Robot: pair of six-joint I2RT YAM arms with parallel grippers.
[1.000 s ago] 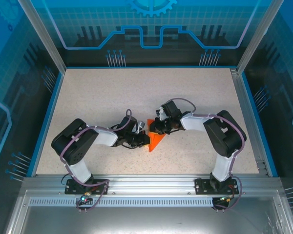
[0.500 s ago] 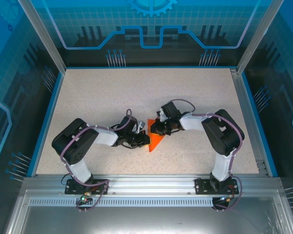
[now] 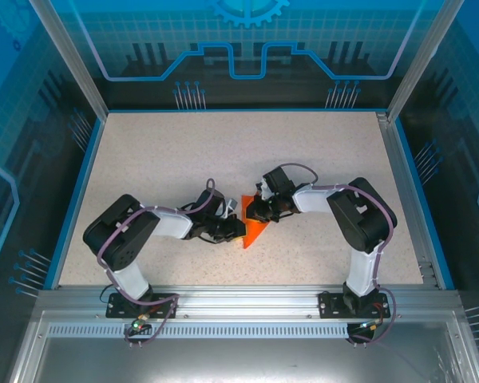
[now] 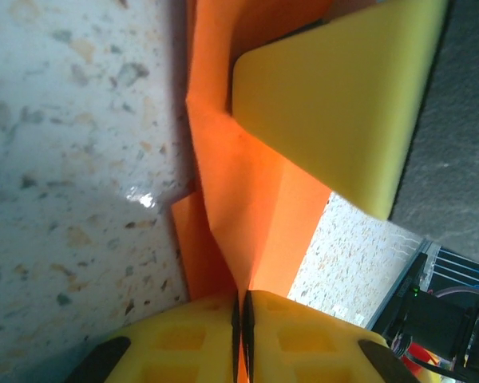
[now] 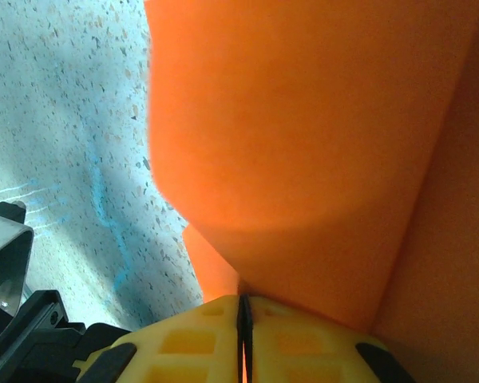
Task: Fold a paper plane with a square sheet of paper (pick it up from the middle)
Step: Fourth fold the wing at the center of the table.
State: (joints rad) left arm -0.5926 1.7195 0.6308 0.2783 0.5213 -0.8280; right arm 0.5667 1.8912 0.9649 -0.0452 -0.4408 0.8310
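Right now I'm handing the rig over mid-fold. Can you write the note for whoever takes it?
The left gripper has its jaws shut on the paper, pinching a folded edge.
The right gripper has its jaws shut on the paper too, gripping it from the far right side.
The paper is mid-table between the two grippers. It is creased into a layered, pointed shape with its tip toward the arm bases.
Done: several folds are in.
Left: it does not read as a finished plane yet, so probably more folds, then release.
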